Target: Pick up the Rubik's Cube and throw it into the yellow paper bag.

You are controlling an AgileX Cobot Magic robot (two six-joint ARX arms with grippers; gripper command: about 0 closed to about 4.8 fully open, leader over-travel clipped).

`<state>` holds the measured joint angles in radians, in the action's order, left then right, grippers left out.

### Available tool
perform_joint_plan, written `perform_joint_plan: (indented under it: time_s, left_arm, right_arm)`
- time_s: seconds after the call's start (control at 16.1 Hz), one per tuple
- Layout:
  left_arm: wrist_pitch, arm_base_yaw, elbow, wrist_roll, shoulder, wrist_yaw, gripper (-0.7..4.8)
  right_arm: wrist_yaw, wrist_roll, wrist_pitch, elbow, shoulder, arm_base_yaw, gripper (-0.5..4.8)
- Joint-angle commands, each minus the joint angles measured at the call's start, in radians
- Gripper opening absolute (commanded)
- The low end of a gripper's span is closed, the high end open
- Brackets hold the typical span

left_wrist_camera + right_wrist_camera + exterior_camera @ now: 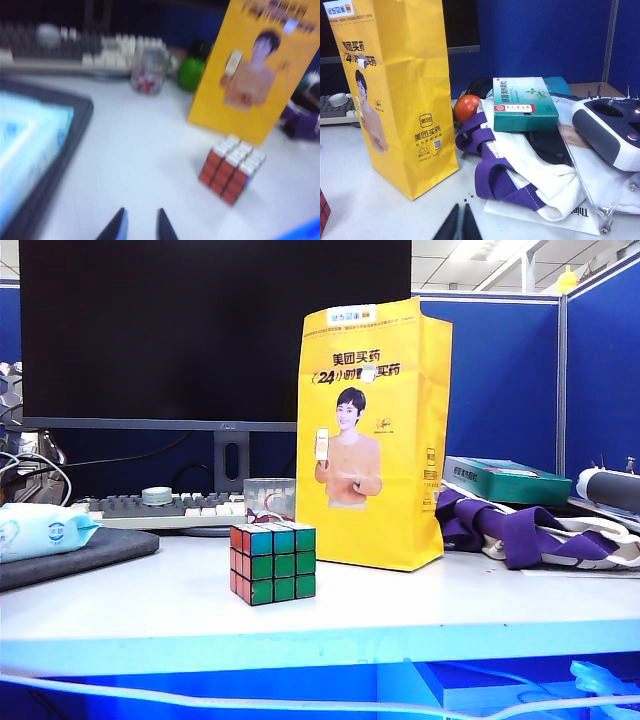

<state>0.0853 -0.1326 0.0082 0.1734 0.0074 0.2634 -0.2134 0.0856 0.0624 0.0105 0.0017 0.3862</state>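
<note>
The Rubik's Cube [273, 562] stands on the white table, just in front and to the left of the yellow paper bag [375, 430], which is upright. In the left wrist view the cube [231, 169] shows red and white faces, ahead and to one side of my left gripper [141, 212]; its tips stand a little apart over bare table, holding nothing. The bag [255, 75] rises behind the cube. My right gripper [461, 206] is shut and empty, high above the table, well short of the bag. One corner of the cube [322, 212] shows. Neither gripper appears in the exterior view.
A glass cup [268, 497], keyboard [170, 508] and monitor [210, 330] stand behind the cube. A wipes pack [40, 530] lies on a dark pad at left. Right of the bag: a purple-white cloth bag [505, 165], green box [525, 102], grey controller [610, 130], orange ball [466, 107].
</note>
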Motion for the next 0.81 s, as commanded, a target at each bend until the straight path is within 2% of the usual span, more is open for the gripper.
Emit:
perform_joint_plan:
  time_s: [0.06, 0.19, 0.25, 0.37, 0.43, 0.62, 0.74, 0.81]
  left_arm:
    - [-0.111, 0.0, 0.004, -0.001, -0.001, -0.095, 0.89]
    - [-0.105, 0.0, 0.004, 0.0, -0.001, -0.095, 0.89]
    - [-0.106, 0.0, 0.005, 0.053, -0.001, -0.06, 0.89]
    - [-0.155, 0.0, 0.02, 0.138, -0.001, 0.05, 0.89]
    - [-0.161, 0.0, 0.046, 0.161, -0.001, 0.051, 0.89]
    - [-0.19, 0.0, 0.17, 0.106, 0.051, 0.044, 0.89]
    - [-0.192, 0.0, 0.288, 0.06, 0.187, 0.06, 0.89]
    - [-0.192, 0.0, 0.348, 0.03, 0.271, 0.101, 0.9]
  right_arm:
    - [-0.002, 0.001, 0.021, -0.009, 0.0, 0.002, -0.05]
    - [-0.002, 0.001, 0.02, -0.009, 0.0, 0.001, -0.05]
    - [0.0, 0.001, 0.019, -0.009, 0.0, 0.002, -0.05]
    - [0.083, 0.002, 0.035, -0.009, 0.0, 0.002, -0.05]
    - [0.129, 0.005, 0.06, -0.009, 0.0, 0.002, -0.05]
    - [0.147, 0.028, 0.174, -0.007, 0.0, 0.002, -0.05]
    - [0.149, 0.053, 0.208, -0.002, 0.0, 0.002, -0.05]
    - [0.149, 0.076, 0.204, 0.004, 0.0, 0.002, -0.05]
